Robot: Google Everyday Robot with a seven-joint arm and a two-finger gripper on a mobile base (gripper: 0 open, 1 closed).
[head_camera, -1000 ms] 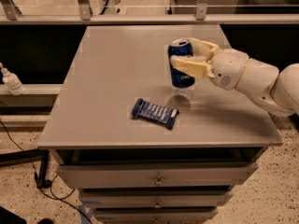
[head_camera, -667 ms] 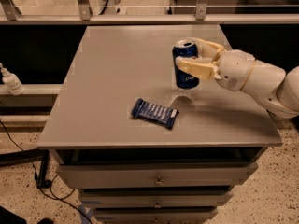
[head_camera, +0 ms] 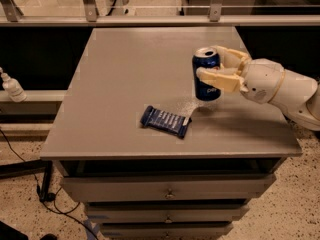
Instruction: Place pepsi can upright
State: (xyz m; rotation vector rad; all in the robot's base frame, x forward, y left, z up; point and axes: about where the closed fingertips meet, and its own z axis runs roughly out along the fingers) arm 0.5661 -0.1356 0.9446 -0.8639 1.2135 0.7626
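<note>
The pepsi can [head_camera: 205, 84] is dark blue with a silver top. It stands upright at the right-middle of the grey table [head_camera: 125, 69], its base at or just above the surface. My gripper [head_camera: 207, 61] reaches in from the right and is shut on the can. One cream finger [head_camera: 220, 77] crosses the can's front and the other finger [head_camera: 229, 55] is behind it. The white arm [head_camera: 282, 89] extends off to the right edge.
A flat dark-blue snack bar wrapper [head_camera: 165, 121] lies on the table to the front left of the can. A white bottle [head_camera: 11, 86] stands on a ledge at far left. Drawers [head_camera: 167, 191] sit below the tabletop. A metal railing [head_camera: 150, 19] runs behind it.
The gripper and the can have moved a little to the right. The can has stayed upright in the grip. The wrapper has not moved.
</note>
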